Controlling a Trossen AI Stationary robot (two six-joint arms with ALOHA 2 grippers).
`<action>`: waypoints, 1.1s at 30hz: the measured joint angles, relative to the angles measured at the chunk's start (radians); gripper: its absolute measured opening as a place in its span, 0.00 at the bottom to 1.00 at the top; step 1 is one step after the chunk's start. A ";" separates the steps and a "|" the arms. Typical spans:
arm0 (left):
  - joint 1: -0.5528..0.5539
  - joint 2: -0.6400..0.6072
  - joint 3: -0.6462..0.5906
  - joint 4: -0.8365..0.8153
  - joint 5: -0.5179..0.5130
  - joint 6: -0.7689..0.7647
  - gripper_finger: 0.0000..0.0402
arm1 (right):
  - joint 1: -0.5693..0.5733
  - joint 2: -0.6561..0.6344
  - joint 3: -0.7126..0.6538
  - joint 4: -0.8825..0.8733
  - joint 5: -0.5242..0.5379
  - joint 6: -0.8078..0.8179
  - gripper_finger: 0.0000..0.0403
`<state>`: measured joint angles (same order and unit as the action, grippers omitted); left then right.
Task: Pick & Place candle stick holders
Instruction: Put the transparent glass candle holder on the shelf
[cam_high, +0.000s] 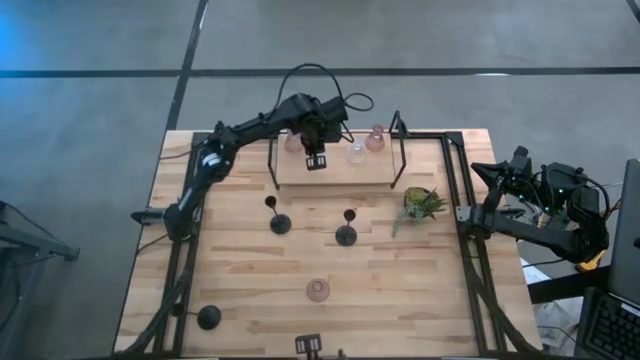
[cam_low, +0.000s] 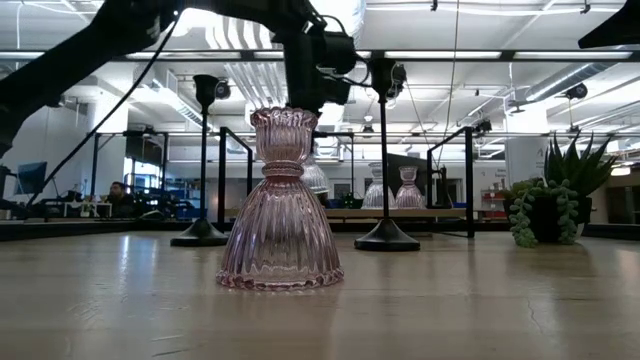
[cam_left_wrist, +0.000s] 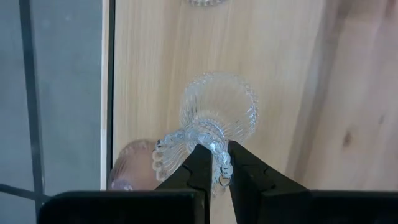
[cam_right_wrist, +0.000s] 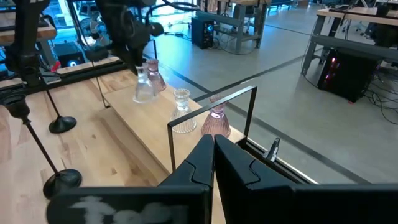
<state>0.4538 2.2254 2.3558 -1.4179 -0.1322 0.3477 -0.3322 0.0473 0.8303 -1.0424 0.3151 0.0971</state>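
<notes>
Presently my left gripper (cam_left_wrist: 216, 167) is pinched on the narrow waist of a clear glass holder (cam_left_wrist: 217, 118), its two dark fingers (cam_left_wrist: 200, 163) pressed to the ribbed glass on either side. I have it over the raised wooden shelf (cam_high: 340, 172) at the back of the table, at the shelf's left part, with a pink holder (cam_left_wrist: 134, 163) just beside it. I cannot tell whether the clear holder's base rests on the shelf or hangs just above it.

Farther along the shelf stand a second clear holder (cam_high: 356, 153) and another pink one (cam_high: 375, 140). In front of the shelf, two black stem holders (cam_high: 279, 222) stand on the table; a lone pink holder (cam_high: 318, 290) is farther forward still, and a third black one (cam_high: 208, 318) is well apart, near the front left corner. A small green plant (cam_high: 420, 203) sits at the shelf's right end.

My right gripper (cam_right_wrist: 213, 149) waits beyond the right of the shelf, off the table edge, jaws pressed together on nothing.

I judge the glass pieces light, rigid, slippery and breakable; the ribbing helps little. The waist is the best hold, since it is the narrowest part. The black ones I would take by the thin stem, low down, as they look top-light but tippable.
</notes>
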 joint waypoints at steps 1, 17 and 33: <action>0.001 0.007 0.000 0.009 0.000 0.000 0.08 | 0.000 0.000 0.000 0.000 0.000 0.000 0.02; 0.056 0.048 -0.007 0.050 -0.023 0.013 0.08 | 0.000 0.000 0.000 0.000 0.000 0.000 0.02; 0.064 0.045 -0.065 0.078 -0.019 -0.003 0.08 | 0.000 0.000 0.000 0.000 0.000 0.000 0.02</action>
<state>0.5179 2.2700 2.2910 -1.3396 -0.1513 0.3450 -0.3325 0.0471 0.8303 -1.0424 0.3153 0.0971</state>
